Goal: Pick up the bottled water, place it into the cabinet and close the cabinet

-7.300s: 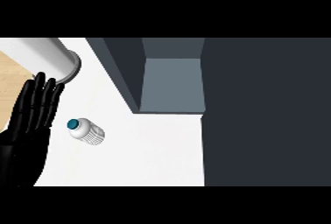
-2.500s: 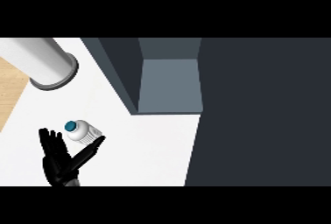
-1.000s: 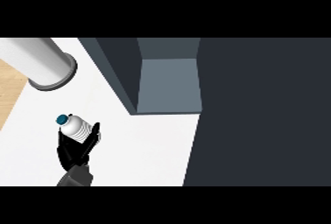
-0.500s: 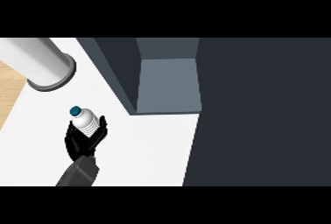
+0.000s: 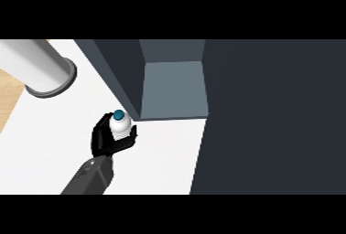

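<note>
The bottled water (image 5: 120, 124) is a small white bottle with a teal cap, held upright above the white counter (image 5: 47, 141). My left hand (image 5: 110, 142) is shut on it from below and behind, fingers curled round its body. The bottle's cap sits just left of the front corner of the dark cabinet. The cabinet's open compartment (image 5: 172, 89) shows a grey-blue inside, up and to the right of the bottle. My right hand does not show.
A thick white cylinder with a grey rim (image 5: 39, 68) lies at the upper left. A large dark cabinet surface (image 5: 270, 114) fills the right half. The counter's left edge meets a wooden floor (image 5: 7, 98).
The left hand closed round the bottle, lifted it off the counter and carried it up and to the right, close to the cabinet's corner.
</note>
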Action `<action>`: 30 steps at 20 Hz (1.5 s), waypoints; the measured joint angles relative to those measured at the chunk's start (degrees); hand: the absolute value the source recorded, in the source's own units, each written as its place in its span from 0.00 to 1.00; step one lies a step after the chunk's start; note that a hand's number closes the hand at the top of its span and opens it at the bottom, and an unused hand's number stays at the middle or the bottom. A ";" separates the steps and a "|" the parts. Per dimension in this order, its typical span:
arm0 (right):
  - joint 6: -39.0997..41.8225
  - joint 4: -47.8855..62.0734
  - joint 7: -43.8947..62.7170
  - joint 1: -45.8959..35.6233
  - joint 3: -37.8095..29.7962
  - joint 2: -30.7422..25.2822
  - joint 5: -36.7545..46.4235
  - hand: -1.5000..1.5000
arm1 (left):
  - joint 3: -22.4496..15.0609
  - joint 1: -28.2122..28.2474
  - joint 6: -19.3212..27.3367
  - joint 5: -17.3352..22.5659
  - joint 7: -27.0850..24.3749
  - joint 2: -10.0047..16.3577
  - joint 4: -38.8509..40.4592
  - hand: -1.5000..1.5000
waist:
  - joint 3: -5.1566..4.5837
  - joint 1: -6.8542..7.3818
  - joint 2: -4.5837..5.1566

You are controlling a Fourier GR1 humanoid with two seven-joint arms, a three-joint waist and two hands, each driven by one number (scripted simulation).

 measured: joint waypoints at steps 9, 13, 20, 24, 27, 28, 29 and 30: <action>4.06 0.42 -4.02 4.19 -9.64 -1.11 -3.00 0.00 | -6.62 -1.85 -10.38 -1.83 5.88 -0.95 -2.10 1.00 | 0.11 0.99 0.01; 5.97 0.53 -4.35 4.84 -13.91 -1.37 -4.56 0.00 | -9.08 -1.45 -9.65 1.71 8.56 -0.21 -3.37 1.00 | 0.17 0.95 -0.06; 8.65 2.49 -6.20 4.93 -18.42 -0.25 -7.80 0.00 | -12.74 -0.63 -6.48 7.29 12.59 1.16 -5.70 1.00 | 0.38 0.48 -0.18; 10.50 3.33 -6.93 4.91 -20.04 0.02 -9.45 0.00 | -15.08 0.08 -3.50 9.46 13.52 2.16 -7.10 1.00 | 0.52 -0.20 -0.27; 11.50 4.75 -7.75 4.36 -21.10 0.43 -10.76 0.00 | -16.47 0.49 -1.62 10.79 14.40 2.72 -8.15 1.00 | 0.60 -0.49 -0.27; 11.84 5.22 -8.09 4.44 -21.39 0.63 -11.38 0.00 | -16.83 0.62 -0.91 11.10 14.55 2.87 -8.47 1.00 | 0.62 -0.61 -0.27; 12.16 5.45 -8.34 4.69 -21.93 0.77 -12.12 0.00 | -17.24 0.95 -0.29 11.44 14.63 2.89 -8.97 1.00 | 0.62 -0.68 -0.33; 12.64 5.63 -8.50 4.60 -22.33 0.72 -12.89 0.00 | -17.50 1.18 0.39 11.99 14.64 3.04 -9.32 1.00 | 0.63 -0.95 -0.34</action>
